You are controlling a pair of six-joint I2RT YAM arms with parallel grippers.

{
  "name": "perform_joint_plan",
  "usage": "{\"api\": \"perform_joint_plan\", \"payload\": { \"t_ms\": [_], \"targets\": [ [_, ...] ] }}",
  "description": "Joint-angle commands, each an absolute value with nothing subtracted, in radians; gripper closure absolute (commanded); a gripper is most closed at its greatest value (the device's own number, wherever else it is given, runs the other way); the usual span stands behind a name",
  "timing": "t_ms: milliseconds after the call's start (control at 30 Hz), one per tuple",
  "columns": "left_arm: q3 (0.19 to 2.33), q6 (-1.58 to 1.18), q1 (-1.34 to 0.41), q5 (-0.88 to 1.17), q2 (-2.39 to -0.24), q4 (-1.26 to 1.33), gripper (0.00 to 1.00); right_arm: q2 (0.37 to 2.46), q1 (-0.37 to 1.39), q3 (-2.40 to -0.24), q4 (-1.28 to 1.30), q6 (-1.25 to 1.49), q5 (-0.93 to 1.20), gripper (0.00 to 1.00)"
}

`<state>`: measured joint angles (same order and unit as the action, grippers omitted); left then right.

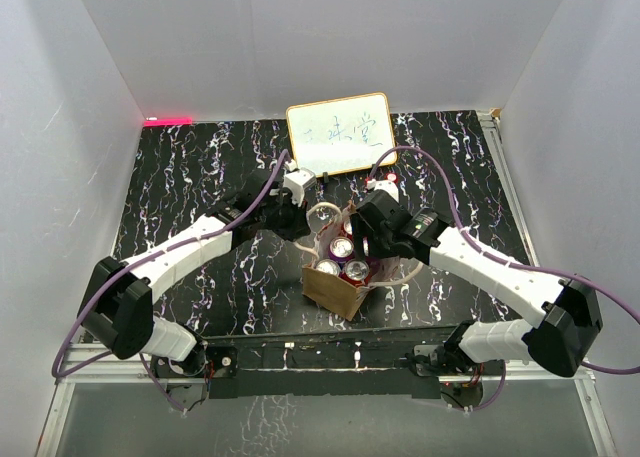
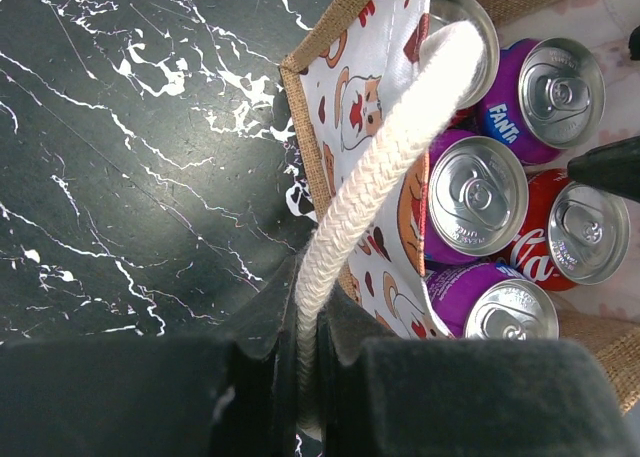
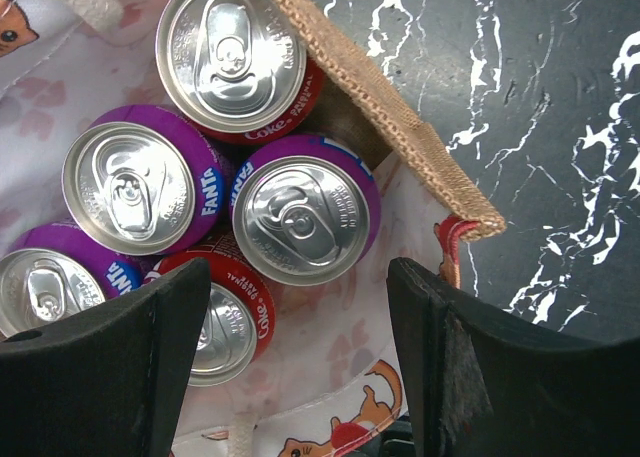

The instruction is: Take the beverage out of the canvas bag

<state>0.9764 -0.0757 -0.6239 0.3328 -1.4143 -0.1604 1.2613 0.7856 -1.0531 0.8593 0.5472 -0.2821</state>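
Note:
The canvas bag (image 1: 335, 291) stands open near the table's front middle, tan outside with a cat-print lining. It holds several upright cans, purple Fanta and red Coke. My left gripper (image 1: 303, 215) (image 2: 310, 317) is shut on the bag's pale rope handle (image 2: 370, 192) at the bag's far-left side and holds it in a loose curve. My right gripper (image 1: 366, 240) (image 3: 298, 302) is open just above the bag mouth. Its fingers (image 3: 120, 367) straddle a purple Fanta can (image 3: 300, 219) and a red Coke can (image 3: 225, 322) without touching them. The bag's woven rim (image 3: 400, 127) shows at the right.
A white framed board (image 1: 340, 134) with writing leans at the table's back. A red strip (image 1: 168, 120) lies at the back left corner. White walls enclose the black marbled table (image 1: 180, 187). The right gripper's fingertip (image 2: 610, 167) shows in the left wrist view.

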Motion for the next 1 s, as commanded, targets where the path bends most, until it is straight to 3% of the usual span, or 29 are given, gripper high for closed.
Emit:
{"api": "perform_joint_plan", "payload": {
  "t_ms": [0,967],
  "targets": [
    [1.003,-0.062,-0.635,0.324,-1.417,-0.183,1.0,1.244,0.792,-1.093,0.831,0.545,-0.391,0.26],
    [1.019,-0.054,-0.65,0.282,-1.45,-0.209,1.0,1.37,0.791,-1.006,0.701,0.588,-0.405,0.33]
  ]
}}
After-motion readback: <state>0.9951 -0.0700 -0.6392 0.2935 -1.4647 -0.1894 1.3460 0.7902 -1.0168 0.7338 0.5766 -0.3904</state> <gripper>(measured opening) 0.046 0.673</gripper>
